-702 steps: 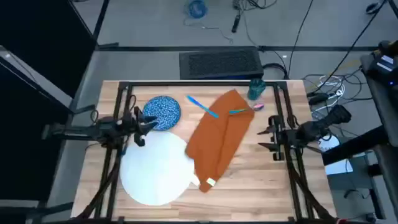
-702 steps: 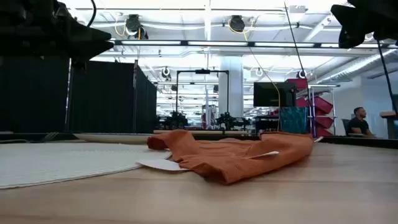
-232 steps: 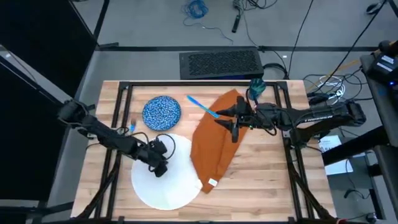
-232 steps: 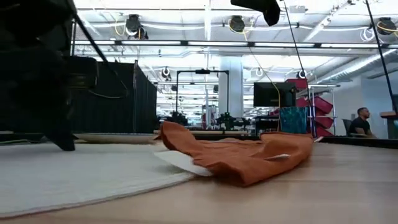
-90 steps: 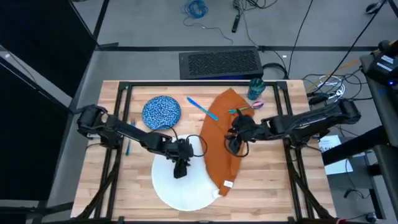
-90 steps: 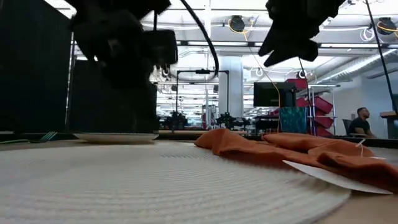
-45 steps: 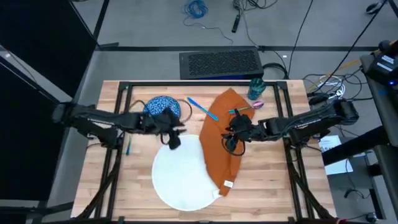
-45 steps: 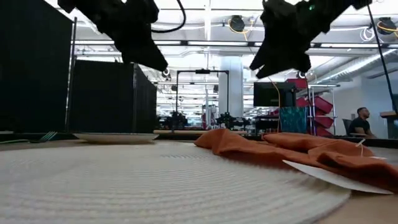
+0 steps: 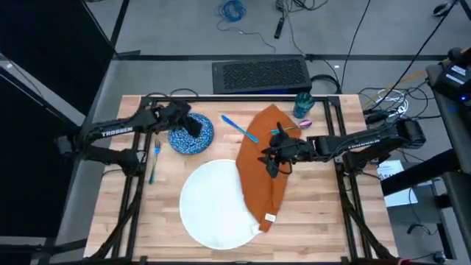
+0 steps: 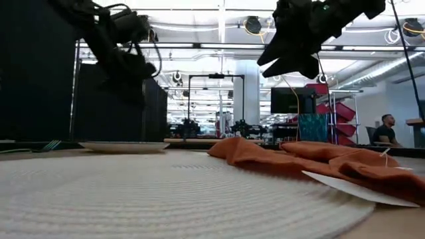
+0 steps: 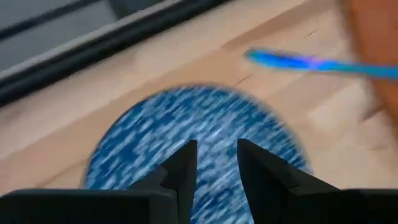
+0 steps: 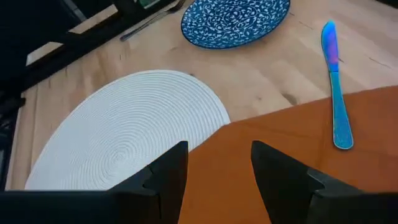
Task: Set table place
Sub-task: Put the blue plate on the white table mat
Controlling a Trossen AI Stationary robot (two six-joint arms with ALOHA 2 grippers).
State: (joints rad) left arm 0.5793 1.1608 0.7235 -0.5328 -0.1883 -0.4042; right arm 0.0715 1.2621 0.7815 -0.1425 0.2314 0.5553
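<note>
High view, table: the rectangular light butcher-block wooden table [image 9: 309, 213] with its black rail frame fills the middle of the frame.
High view, place mat: a large round white woven disc [image 9: 213, 203] lies at lower centre, its right edge touching the long orange cloth napkin [image 9: 263, 177].
High view, plate: the blue speckled round plate [image 9: 193, 136] sits at upper left of the table, just above the white disc.
High view, cutlery: a light-blue knife [image 9: 239, 126] lies between plate and napkin; a light-blue fork [image 9: 154, 162] lies at far left; another blue piece [image 9: 283, 130] rests on the napkin's upper end.
High view, cup: the small teal cup [image 9: 303, 104] stands at the upper right corner.
High view, left gripper [image 9: 193, 125]: over the plate, reaching in from the left.
High view, right gripper [image 9: 269, 160]: over the napkin's middle, reaching in from the right.
Low view: both arms hang dark at the top; the white disc [image 10: 166, 199] fills the foreground, the napkin [image 10: 299, 162] at right. A seated person [image 10: 382, 129] shows far right.
Left wrist view: the left gripper [image 11: 214, 163] has fingers a little apart, holding nothing, above the plate [image 11: 199, 124]; the picture is blurred, so contact is uncertain.
Right wrist view: the right gripper [image 12: 217, 165] has fingers spread apart, empty, above the napkin [image 12: 261, 149]; knife [image 12: 334, 87], plate [image 12: 233, 22] and disc [image 12: 124, 140] lie beyond.
</note>
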